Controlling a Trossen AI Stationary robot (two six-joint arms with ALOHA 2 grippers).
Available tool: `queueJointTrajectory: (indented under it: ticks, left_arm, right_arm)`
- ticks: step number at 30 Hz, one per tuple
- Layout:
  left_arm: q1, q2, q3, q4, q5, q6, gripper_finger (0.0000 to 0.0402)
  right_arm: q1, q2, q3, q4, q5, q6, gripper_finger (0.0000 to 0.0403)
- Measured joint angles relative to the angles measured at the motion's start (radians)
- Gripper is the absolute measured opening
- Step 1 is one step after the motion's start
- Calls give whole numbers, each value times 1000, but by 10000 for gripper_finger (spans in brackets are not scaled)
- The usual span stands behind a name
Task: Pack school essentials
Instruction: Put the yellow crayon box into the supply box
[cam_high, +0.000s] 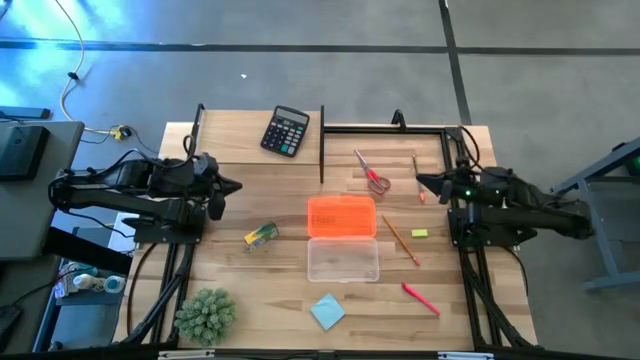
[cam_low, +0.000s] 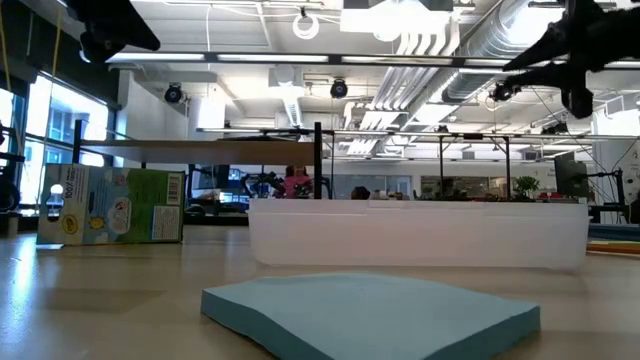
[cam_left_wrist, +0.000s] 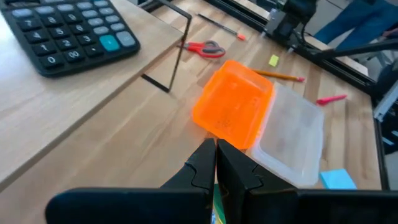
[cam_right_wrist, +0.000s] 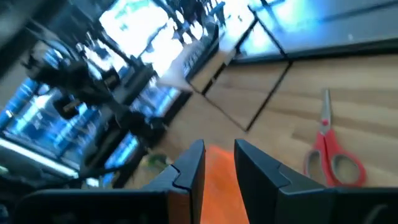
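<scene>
An open pencil case lies mid-table, orange lid (cam_high: 342, 216) toward the far edge and clear tray (cam_high: 343, 260) toward the near edge. Around it lie the crayon pack (cam_high: 260, 235), red-handled scissors (cam_high: 373, 173), a yellow pencil (cam_high: 400, 240), a thin dark pencil (cam_high: 416, 168), the yellow eraser (cam_high: 419, 233), the red pen (cam_high: 421, 298) and the blue note pad (cam_high: 327, 311). My left gripper (cam_high: 238, 186) hovers shut left of the case, above the crayon pack's side. My right gripper (cam_high: 417, 180) hovers open to the right of the scissors (cam_right_wrist: 329, 152). Neither touches anything.
A black calculator (cam_high: 285, 131) lies at the far edge, left of a thin black metal frame (cam_high: 322, 145). A green spiky plant (cam_high: 205, 315) stands at the near left corner. Bare wood lies between the crayon pack and the plant, and near the front edge right of the note pad.
</scene>
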Motion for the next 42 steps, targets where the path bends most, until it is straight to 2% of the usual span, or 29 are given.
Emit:
queueJointTrajectory:
  ticks: [6, 11, 14, 18, 25, 28, 31, 42]
  left_arm:
    - [0, 0, 0, 1, 6, -2, 5]
    - [0, 12, 0, 2, 42, 19, 8]
    - [0, 25, 0, 2, 74, 40, 25]
    - [0, 58, 0, 2, 101, 56, 72]
    - [-1, 158, -1, 2, 114, 30, 179]
    - [-11, 230, -1, 2, 112, 34, 210]
    - [-21, 306, -1, 2, 111, 34, 221]
    - [-83, 554, -2, 39, 115, -18, 223]
  right_arm:
    - [0, 195, 207, -211, -33, -10, 78]
    - [0, 295, 350, -295, 30, -64, 78]
    - [0, 325, 416, -335, 72, -89, 78]
    - [0, 342, 475, -389, 92, -97, 78]
    - [0, 342, 497, -439, 91, -55, 78]
    - [0, 342, 497, -444, 91, -53, 78]
    - [0, 342, 497, -444, 91, -51, 78]
    - [0, 342, 497, -467, 91, -53, 78]
